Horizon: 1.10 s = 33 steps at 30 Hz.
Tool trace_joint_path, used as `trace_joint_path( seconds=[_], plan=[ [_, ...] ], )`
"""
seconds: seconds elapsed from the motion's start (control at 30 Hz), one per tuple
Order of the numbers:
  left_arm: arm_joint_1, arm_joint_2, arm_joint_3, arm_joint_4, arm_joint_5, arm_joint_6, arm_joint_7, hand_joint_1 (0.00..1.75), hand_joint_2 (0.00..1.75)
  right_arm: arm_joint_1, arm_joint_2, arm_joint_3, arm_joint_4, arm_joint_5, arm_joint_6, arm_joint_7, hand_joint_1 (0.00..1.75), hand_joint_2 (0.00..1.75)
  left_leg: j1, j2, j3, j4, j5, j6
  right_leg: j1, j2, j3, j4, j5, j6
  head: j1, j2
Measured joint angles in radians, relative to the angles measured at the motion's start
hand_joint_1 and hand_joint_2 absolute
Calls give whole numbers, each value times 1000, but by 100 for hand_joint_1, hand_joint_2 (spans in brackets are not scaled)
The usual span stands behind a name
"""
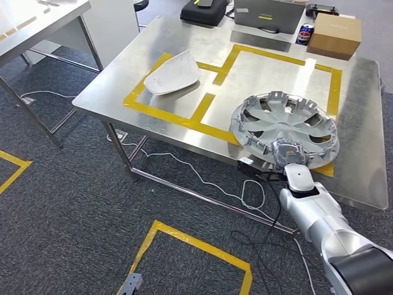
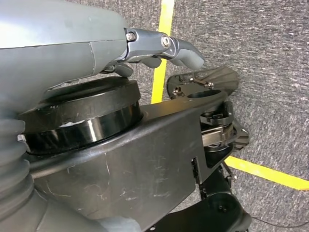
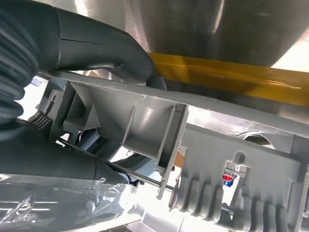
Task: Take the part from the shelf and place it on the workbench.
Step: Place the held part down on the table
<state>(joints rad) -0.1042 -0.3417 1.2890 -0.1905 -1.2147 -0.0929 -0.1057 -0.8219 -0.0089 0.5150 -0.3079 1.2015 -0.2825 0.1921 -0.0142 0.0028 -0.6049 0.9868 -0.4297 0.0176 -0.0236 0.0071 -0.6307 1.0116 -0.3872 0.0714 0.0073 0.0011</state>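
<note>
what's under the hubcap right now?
The hubcap lies on the steel workbench, over yellow tape at the near edge. The right robot hand grips its near rim. The bench surface beneath the hubcap is covered.

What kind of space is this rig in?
Probably a robotics lab or test workshop: a steel workbench marked with yellow tape, taped floor squares, loose cables, and the right hand holding a hubcap.
</note>
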Motion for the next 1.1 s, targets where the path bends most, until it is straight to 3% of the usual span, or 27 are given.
trace_joint_path(
  seconds=[0.1,0.2,0.23,0.27,0.3,0.37,0.43,0.5,0.57,0.63,0.7,0.73,0.77,0.8,0.87,0.9,0.93,1.0,1.03,1.1],
  plan=[
    [1,-2,0,0,-1,2,0,0,175,1,0,0,0,2,-3,12,175,175,6,0,23,-8,-18,16,1,-1,-29,62,-25,7,5,0],
    [1,-2,0,0,-3,3,0,0,175,9,-2,1,0,2,-3,14,175,175,7,3,46,-8,-34,18,2,0,-132,244,-90,6,8,0],
    [3,-2,0,0,-4,3,0,0,175,15,-4,1,0,2,-4,14,175,175,8,4,55,-8,-40,16,1,0,-160,282,-96,8,8,0],
    [4,-2,0,0,-5,3,0,0,175,19,-5,2,0,3,-4,14,175,175,9,3,65,-7,-47,12,-1,-1,-170,282,-88,11,9,0],
    [5,-2,0,0,-6,4,2,0,175,22,-5,2,0,3,-4,14,175,175,11,3,79,-7,-56,6,-3,-2,-162,246,-65,15,9,0],
    [7,-1,0,0,-7,4,5,0,175,25,-6,4,0,6,-4,13,175,175,15,3,108,-6,-78,-8,-8,-13,-112,111,7,23,10,0],
    [7,1,0,0,-6,3,6,0,175,29,-8,7,1,8,-5,11,175,175,16,4,124,-5,-93,-23,-4,-19,-77,24,46,8,10,0],
    [6,0,0,0,-1,-2,-6,0,175,26,-10,9,0,9,-8,6,175,175,20,5,126,-5,-93,-37,6,-12,-70,16,39,-19,10,0],
    [5,-2,0,0,3,-8,-29,0,175,20,-16,10,-3,9,-10,2,175,175,25,5,98,39,-73,-49,7,-7,-60,11,32,-34,8,0],
    [1,-2,0,0,4,-12,-44,0,175,17,-20,9,-4,9,-10,0,175,175,26,4,18,151,-64,-58,4,-4,-43,0,23,-48,5,0],
    [-2,-1,0,0,5,-13,-49,0,175,18,-22,10,-4,10,-9,-1,175,175,26,1,-72,258,-107,-63,5,0,-29,-5,12,-57,3,0],
    [-2,0,0,0,6,-13,-49,0,175,19,-22,10,-4,10,-8,-2,175,175,26,0,-103,283,-129,-65,5,3,-21,-5,5,-59,2,0],
    [-3,2,0,0,6,-12,-49,0,175,20,-21,10,-4,10,-8,-3,175,175,26,-1,-121,281,-129,-66,4,7,-13,-4,-2,-59,2,0],
    [-3,3,0,0,6,-12,-49,0,175,21,-21,10,-4,9,-7,-4,175,175,26,-1,-122,251,-104,-67,3,11,-3,-4,-9,-56,2,0],
    [-2,3,0,0,5,-12,-46,0,175,20,-21,9,-5,5,-7,-4,175,175,29,-1,-88,134,-5,-68,0,18,15,-4,-22,-46,1,0],
    [-2,3,0,0,5,-12,-43,0,175,18,-21,9,-5,3,-7,-4,175,175,30,-1,-68,72,25,-65,0,20,19,0,-28,-39,-1,0],
    [-2,3,0,0,5,-12,-40,0,175,16,-22,8,-5,1,-6,-4,175,175,31,-2,-54,32,43,-61,1,22,20,2,-33,-32,-2,0],
    [-2,2,0,0,5,-12,-36,0,175,14,-25,8,-5,-2,-3,-3,175,175,29,-3,-46,4,41,-48,3,23,19,5,-42,-22,-5,0],
    [-2,1,0,0,5,-12,-34,0,175,14,-27,8,-5,-2,-2,-2,175,175,29,-4,-46,7,46,-45,3,22,20,3,-44,-24,-4,0],
    [-2,-1,0,0,5,-12,-33,0,175,14,-30,7,-5,-4,-2,-2,175,175,29,-5,-43,6,49,-43,4,21,26,-2,-45,-42,-4,0]
  ],
)
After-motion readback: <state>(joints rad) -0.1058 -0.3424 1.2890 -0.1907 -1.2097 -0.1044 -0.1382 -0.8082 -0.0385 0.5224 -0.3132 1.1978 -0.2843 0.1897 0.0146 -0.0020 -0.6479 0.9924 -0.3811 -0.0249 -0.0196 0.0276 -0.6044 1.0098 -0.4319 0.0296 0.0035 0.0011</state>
